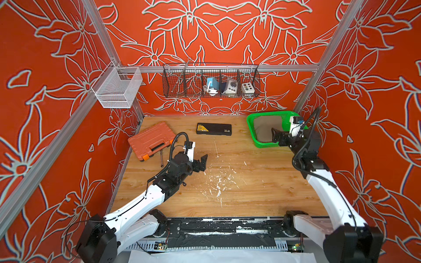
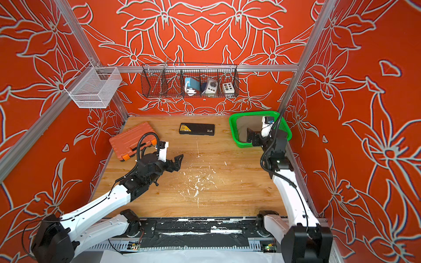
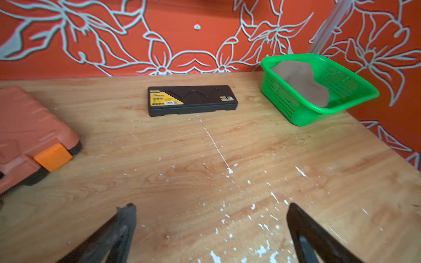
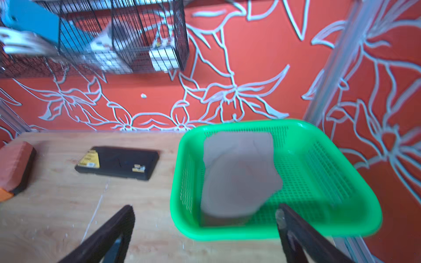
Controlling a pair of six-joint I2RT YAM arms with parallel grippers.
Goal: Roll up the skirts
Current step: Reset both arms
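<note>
At the desk's (image 1: 250,189) far right corner, the skirt (image 4: 237,177) sits bundled inside the green basket (image 4: 330,145). Over its near rim hangs the right gripper (image 1: 276,136), jaws apart and empty; the left gripper (image 1: 204,162) is likewise apart. Probably the retreat: next, draw back and leave the cloth.

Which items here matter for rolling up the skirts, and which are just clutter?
Job:
- taupe skirt, lying in the green basket
- right gripper, fingers open, by the basket
- left gripper, fingers open, over the table

Clutter:
- orange tool case
- wrench beside it
- black case
- wire rack on the wall
- white mesh basket
</note>
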